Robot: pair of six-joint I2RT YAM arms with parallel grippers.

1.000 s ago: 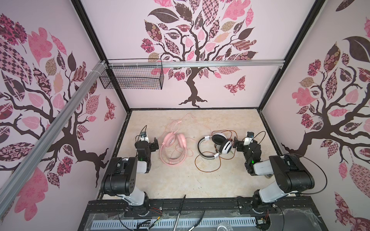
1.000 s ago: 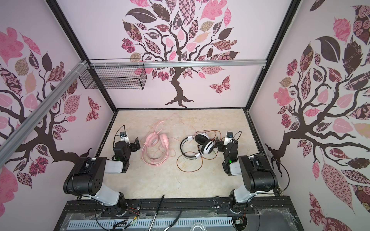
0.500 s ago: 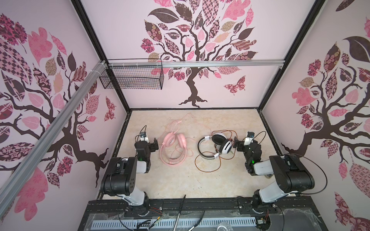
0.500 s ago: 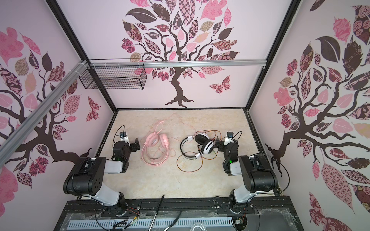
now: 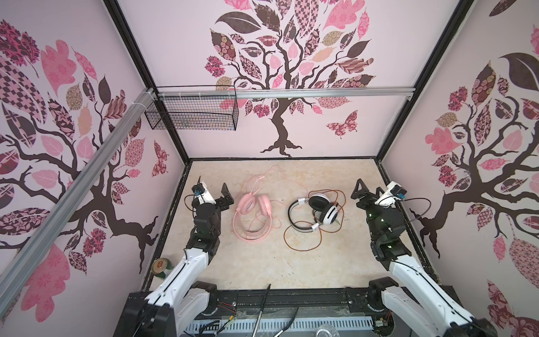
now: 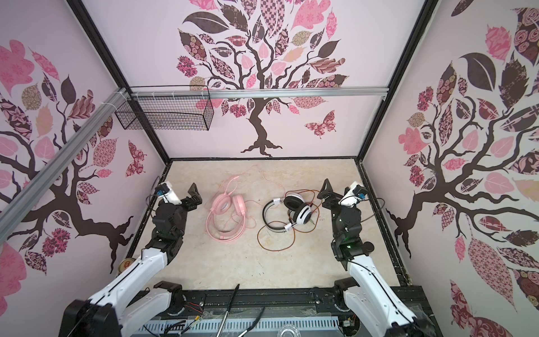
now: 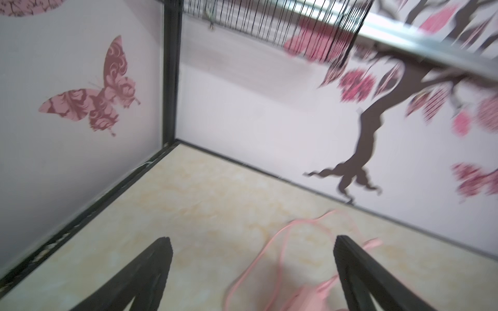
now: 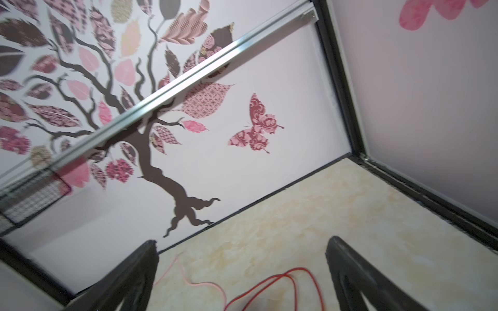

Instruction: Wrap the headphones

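Arms are what changed here. A second ago both sat folded low at the near edge, and now they've unfolded, white forearms stretched out and riding higher toward the top cameras. That also uncovered a drinks can (image 5: 159,267) by the left arm's base, on the worktop's near left corner.

Headsets haven't budged at all. The pink headset (image 5: 253,204) lies left of centre with its pink cord (image 5: 254,182) looping toward the back wall. The white-and-black headset (image 5: 326,211) is right of centre, lying on its loose orange-red cord (image 5: 303,246). Neither cord is wrapped yet.

The left tool (image 7: 252,241) is spread wide with nothing in it. It hangs just left of the pink headset, and its wrist view shows pink cord on the worktop beyond the fingers. The right tool (image 8: 241,242) is spread wide and empty too, off to the right of the white-and-black headset and apart from it. Its wrist view catches loops of the orange-red cord plus a bit of pink cord.
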